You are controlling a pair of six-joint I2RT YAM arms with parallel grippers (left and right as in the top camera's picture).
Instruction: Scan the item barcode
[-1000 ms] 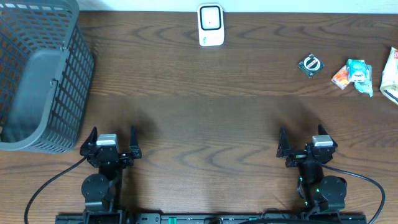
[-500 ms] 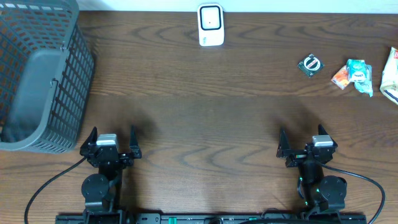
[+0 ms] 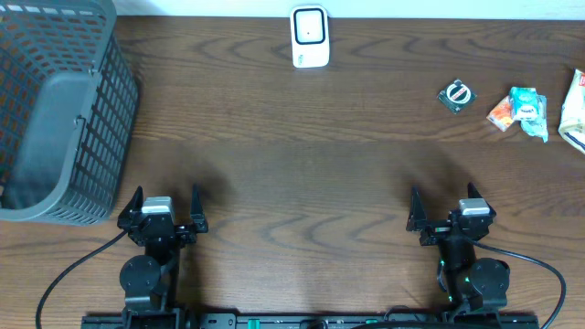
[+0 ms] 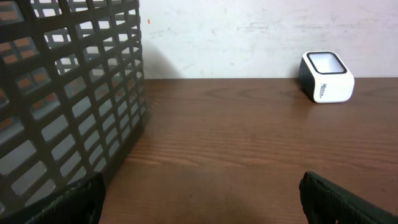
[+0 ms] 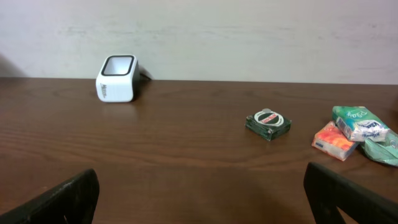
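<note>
The white barcode scanner stands at the table's far edge, also visible in the left wrist view and the right wrist view. Several small items lie at the far right: a dark green packet with a white ring, and orange and teal packets. My left gripper and right gripper rest near the front edge. Both are open, with only bare wood between their fingers, far from scanner and items.
A large dark grey mesh basket fills the far left, just beyond my left gripper. A white and yellow bag lies cut off at the right edge. A pale wall runs behind the table.
</note>
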